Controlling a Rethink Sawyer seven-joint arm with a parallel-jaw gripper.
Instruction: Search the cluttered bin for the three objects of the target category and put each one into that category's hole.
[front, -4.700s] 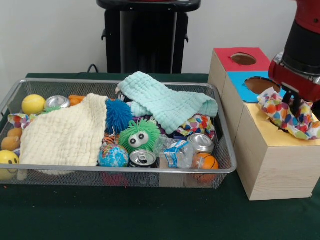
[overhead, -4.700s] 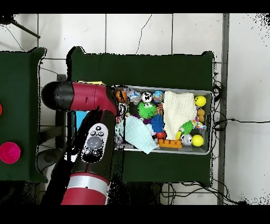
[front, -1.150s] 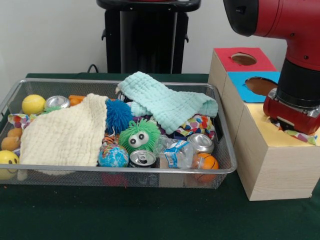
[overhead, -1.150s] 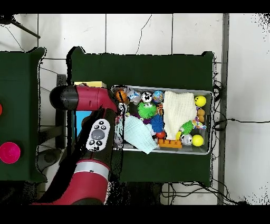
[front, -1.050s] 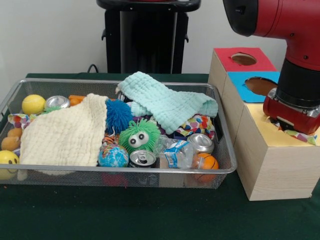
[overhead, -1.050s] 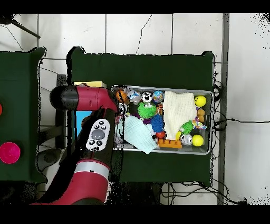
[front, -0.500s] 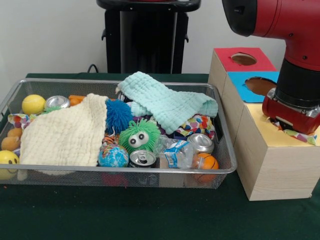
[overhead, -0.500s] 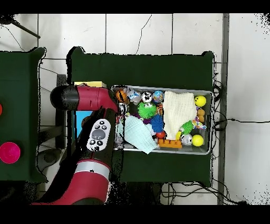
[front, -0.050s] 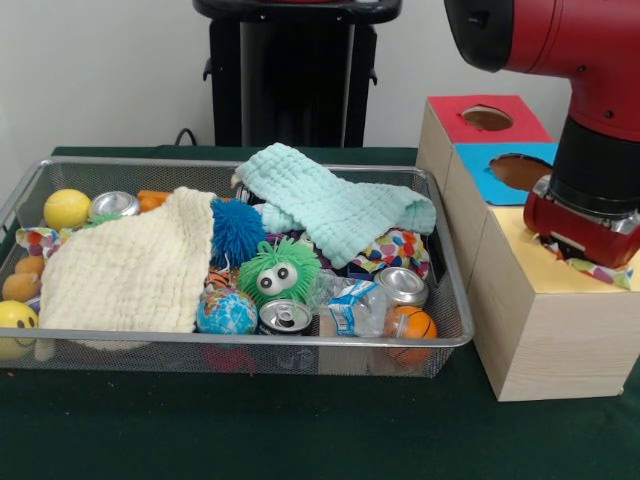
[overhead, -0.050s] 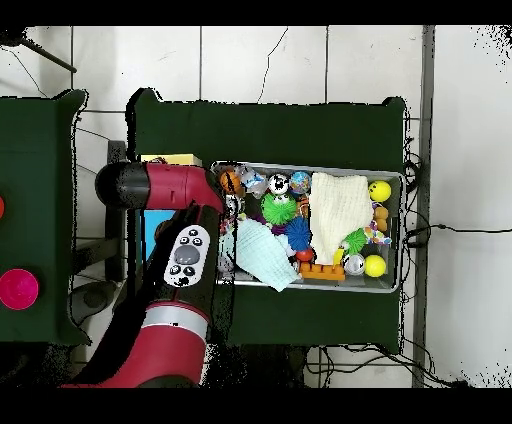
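Observation:
My gripper (front, -0.050s: 583, 226) sits low on the yellow top (front, -0.050s: 530, 262) of the nearest wooden box, its tips hidden below the red wrist. A scrap of colourful dotted cloth (front, -0.050s: 603, 271) sticks out from under it on the right. In the wire bin (front, -0.050s: 240, 341) lie a cream cloth (front, -0.050s: 130, 265), a mint cloth (front, -0.050s: 330, 205) and another dotted cloth (front, -0.050s: 397, 246). In the overhead view the arm (overhead, -0.050s: 178, 258) covers the boxes left of the bin (overhead, -0.050s: 310, 166).
The blue-topped box has a hole (front, -0.050s: 521, 170) and the red-topped box a hole (front, -0.050s: 487, 118) behind the gripper. The bin also holds cans (front, -0.050s: 286, 316), a green fuzzy toy (front, -0.050s: 277, 270), a blue spiky ball (front, -0.050s: 237, 229), a globe ball (front, -0.050s: 226, 312) and yellow balls (front, -0.050s: 66, 208).
Since 4.7 s ago the gripper has come down onto the yellow top and most of the dotted cloth has gone under it. Over the last second it has hardly moved.

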